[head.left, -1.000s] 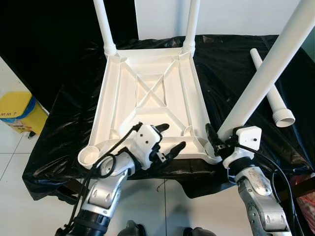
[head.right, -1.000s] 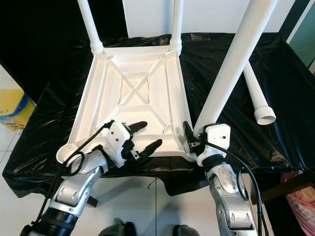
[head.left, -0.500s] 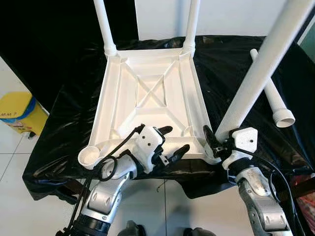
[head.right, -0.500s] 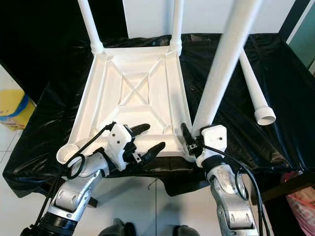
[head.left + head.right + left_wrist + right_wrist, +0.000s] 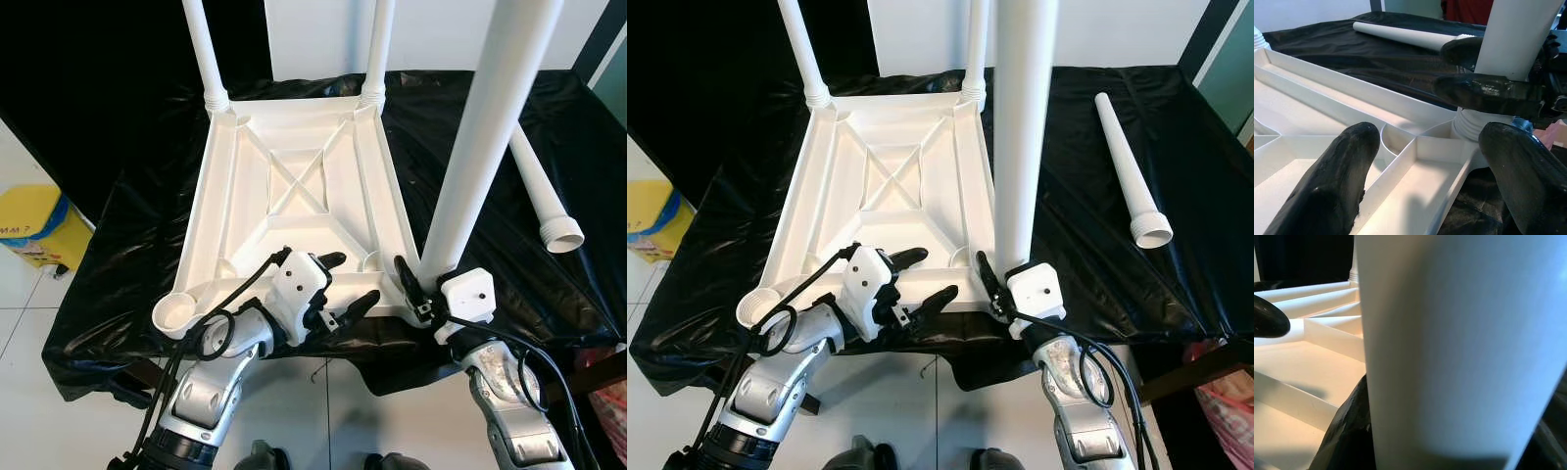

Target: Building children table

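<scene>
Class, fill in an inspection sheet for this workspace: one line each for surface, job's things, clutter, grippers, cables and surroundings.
Surface: black sheet draped over the bench, wrinkled.
Job's things: white table top lies upside down; two far legs stand in its far corners; a third leg stands upright at the near right corner; spare leg lies loose on the sheet to the right.
Clutter: nothing seen.
Grippers: left gripper open over the near rim; right gripper shut on the third leg's base.
Cables: black cables loop along both forearms.
Surroundings: yellow box on the tiled floor, left; white wall behind.
</scene>
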